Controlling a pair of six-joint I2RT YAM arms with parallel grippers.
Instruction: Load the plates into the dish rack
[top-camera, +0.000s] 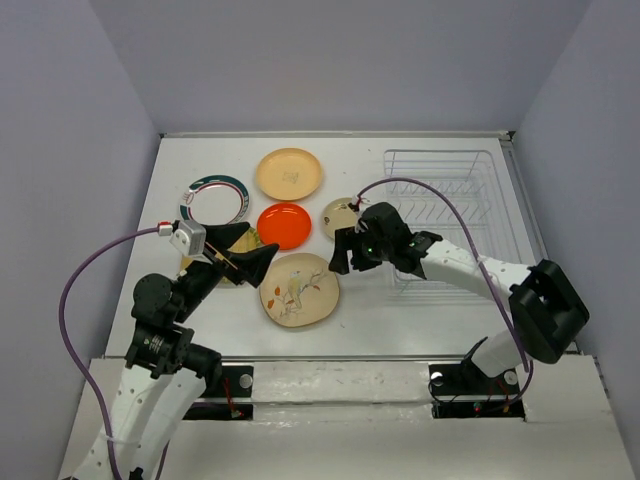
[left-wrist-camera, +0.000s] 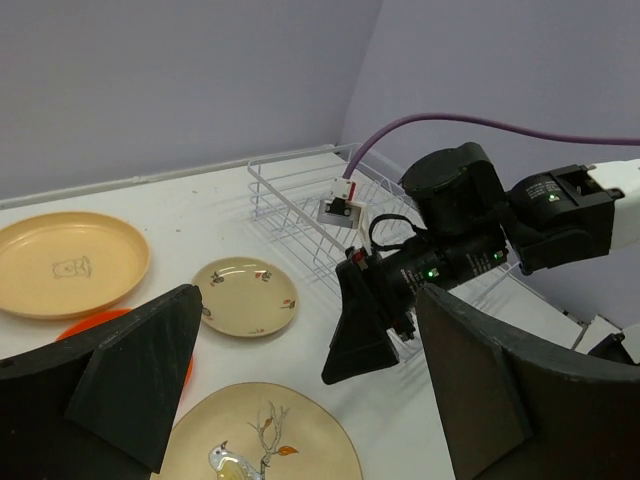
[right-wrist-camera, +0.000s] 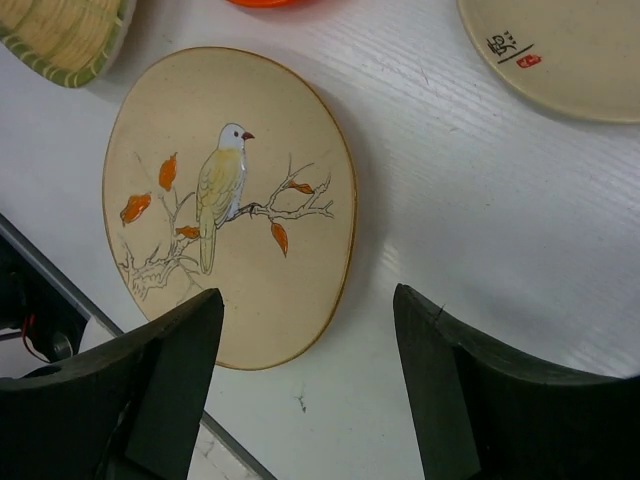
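The plates are laid flat on the table (top-camera: 400, 320), left of the rack (top-camera: 455, 195), which stands at the far right. The bird plate (top-camera: 300, 290) lies nearest the arms, with the orange (top-camera: 283, 225), peach (top-camera: 289, 172), beige (top-camera: 342, 214) and green-rimmed (top-camera: 214, 199) plates behind it. The right gripper (right-wrist-camera: 310, 380) is held spread beside the bird plate's edge, gripping nothing. The left gripper (top-camera: 245, 255) is held wide apart above the yellow plate (right-wrist-camera: 60, 35).

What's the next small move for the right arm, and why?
Probably lower the right claw onto the rim of the bird plate. The claw is open above it and straddles that rim, the plate lies flat on the table, and the dish rack holds no plates yet.
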